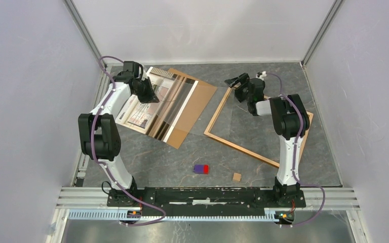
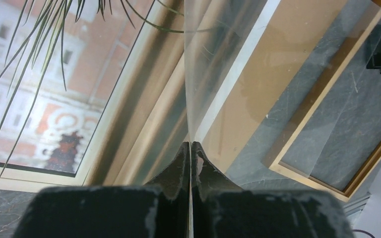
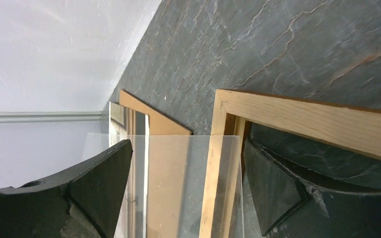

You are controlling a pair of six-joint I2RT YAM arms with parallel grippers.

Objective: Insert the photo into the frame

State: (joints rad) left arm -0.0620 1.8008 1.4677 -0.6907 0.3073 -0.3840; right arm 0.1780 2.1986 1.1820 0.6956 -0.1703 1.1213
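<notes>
The photo [image 1: 141, 112] lies flat at the back left, its window and plant print filling the left part of the left wrist view [image 2: 54, 99]. The light wooden frame [image 1: 218, 114] lies on the table at the right; one of its corners [image 3: 297, 119] shows in the right wrist view. A clear sheet [image 2: 213, 64] hangs lifted between the two arms. My left gripper [image 1: 149, 96] is shut on the sheet's thin edge [image 2: 191, 144], above the photo. My right gripper [image 1: 234, 81] stands open over the frame's far corner, and the sheet's other end [image 3: 188, 188] stands between its fingers [image 3: 99, 183].
A plain brown backing board [image 1: 197, 98] lies between photo and frame, partly under the photo. A small purple and red object [image 1: 201, 168] and a little wooden block [image 1: 237, 176] rest near the front. White walls enclose the table on three sides.
</notes>
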